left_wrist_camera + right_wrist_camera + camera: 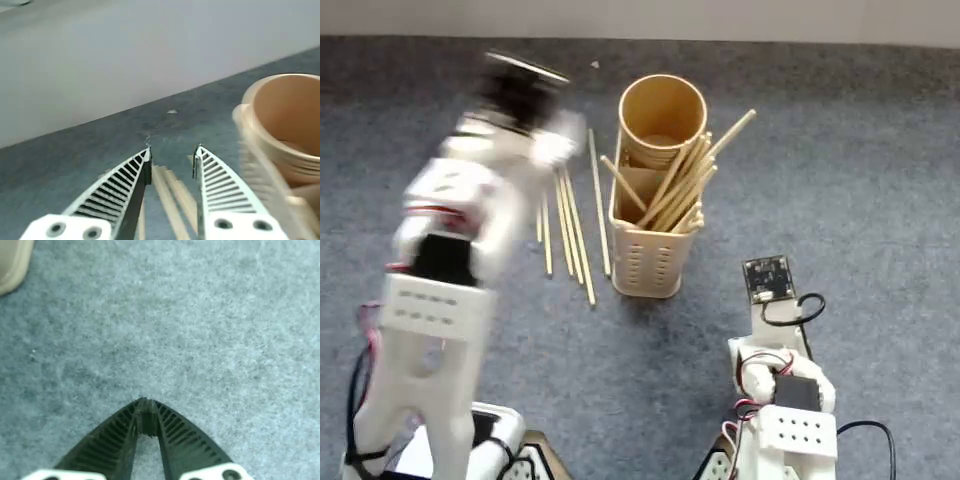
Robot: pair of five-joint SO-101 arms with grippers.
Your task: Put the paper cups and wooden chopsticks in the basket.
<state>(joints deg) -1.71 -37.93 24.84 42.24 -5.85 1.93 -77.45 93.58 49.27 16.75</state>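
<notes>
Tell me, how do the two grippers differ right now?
The left gripper is open, the right gripper shut. The left's fingers look white, the right's black. The left hangs over loose chopsticks beside the basket; the right over bare carpet. Both have ribbed, pointed fingers.
</notes>
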